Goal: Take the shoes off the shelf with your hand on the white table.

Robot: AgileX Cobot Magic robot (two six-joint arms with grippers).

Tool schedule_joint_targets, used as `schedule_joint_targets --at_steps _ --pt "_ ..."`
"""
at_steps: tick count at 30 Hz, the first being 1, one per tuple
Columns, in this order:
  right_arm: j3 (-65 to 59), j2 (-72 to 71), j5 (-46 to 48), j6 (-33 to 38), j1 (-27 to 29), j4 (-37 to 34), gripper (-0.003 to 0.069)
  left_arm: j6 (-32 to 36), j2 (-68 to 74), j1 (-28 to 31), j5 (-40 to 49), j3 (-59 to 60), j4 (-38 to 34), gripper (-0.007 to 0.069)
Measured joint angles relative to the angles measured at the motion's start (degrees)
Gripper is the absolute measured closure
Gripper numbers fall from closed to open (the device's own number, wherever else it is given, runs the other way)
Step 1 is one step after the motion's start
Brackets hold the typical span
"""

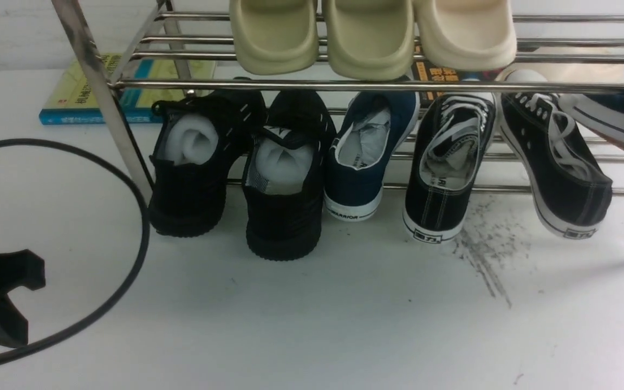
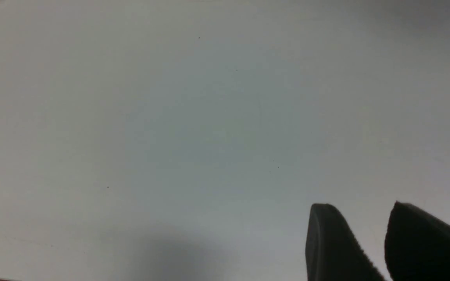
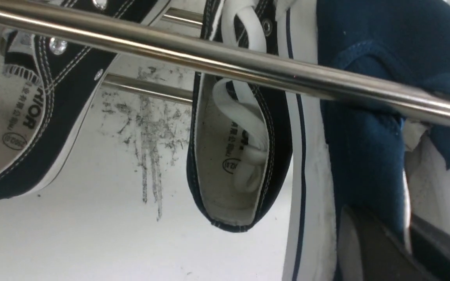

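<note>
Right wrist view shows the right gripper (image 3: 389,234) clamped on the heel wall of a navy-blue canvas slip-on shoe with a white rubber sole (image 3: 365,148). Its dark fingers (image 3: 369,253) pinch only soft fabric. That shoe hangs at the right end of the two-tier shelf of shiny steel tubes (image 1: 344,85), tipped on its side. A tube crosses just in front of it, and it is not yet out over the large flat white table (image 1: 344,325). Its mate, the second navy slip-on (image 1: 369,157), sits on the lower tier between a black mesh shoe (image 1: 285,179) and a black canvas laced sneaker (image 1: 447,168). The left gripper (image 2: 361,210) hovers over bare tabletop, its fingers moderately apart and holding nothing.

The likeliest trouble, I judge, is the toe or sole catching the tube as the held shoe is drawn out. That could twist the thin heel fabric out of the pinch and drop the shoe. The other laced sneaker (image 1: 556,162) lies tilted right beside it, touching or nearly so. A sideways pull could drag that sneaker off its rail.
</note>
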State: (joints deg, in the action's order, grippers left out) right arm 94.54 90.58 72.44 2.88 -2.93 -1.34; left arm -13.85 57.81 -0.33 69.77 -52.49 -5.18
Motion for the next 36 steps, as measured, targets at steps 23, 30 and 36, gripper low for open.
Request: schedule_joint_targets --at_steps 23,30,36 --pt "1.0 6.8 -3.6 0.7 0.0 0.4 0.0624 0.0 0.0 0.0 -0.2 0.0 0.2 0.0383" --pt "0.2 3.0 0.1 0.4 0.1 0.0 0.0624 0.0 0.0 0.0 -0.5 0.0 0.4 0.0383" --pt "-1.2 1.5 0.2 0.2 0.0 -0.8 0.0624 0.0 0.0 0.0 -0.9 0.0 0.4 0.0383"
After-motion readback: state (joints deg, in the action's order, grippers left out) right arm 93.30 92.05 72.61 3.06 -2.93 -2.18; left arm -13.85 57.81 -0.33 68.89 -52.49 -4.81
